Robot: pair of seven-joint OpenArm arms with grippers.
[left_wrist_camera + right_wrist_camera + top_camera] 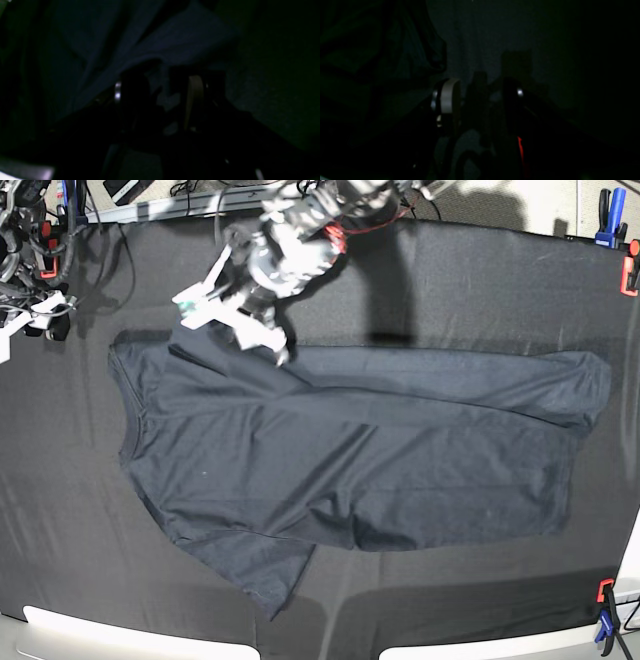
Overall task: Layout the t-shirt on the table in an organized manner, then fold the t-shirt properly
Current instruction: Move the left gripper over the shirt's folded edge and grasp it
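T-shirt [350, 455] is laid mid-table [60, 510], long axis left-right, neck leftward, narrow margins below; the one visible gripper [232, 315], upper left, is held open at the sleeve.

A dark t-shirt [350, 455] lies spread on the black worktop [480, 280]; one gripper [235, 315] hovers over its upper edge.

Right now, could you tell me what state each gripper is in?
Left gripper: open, at the t-shirt.
Right gripper: open, holding nothing.
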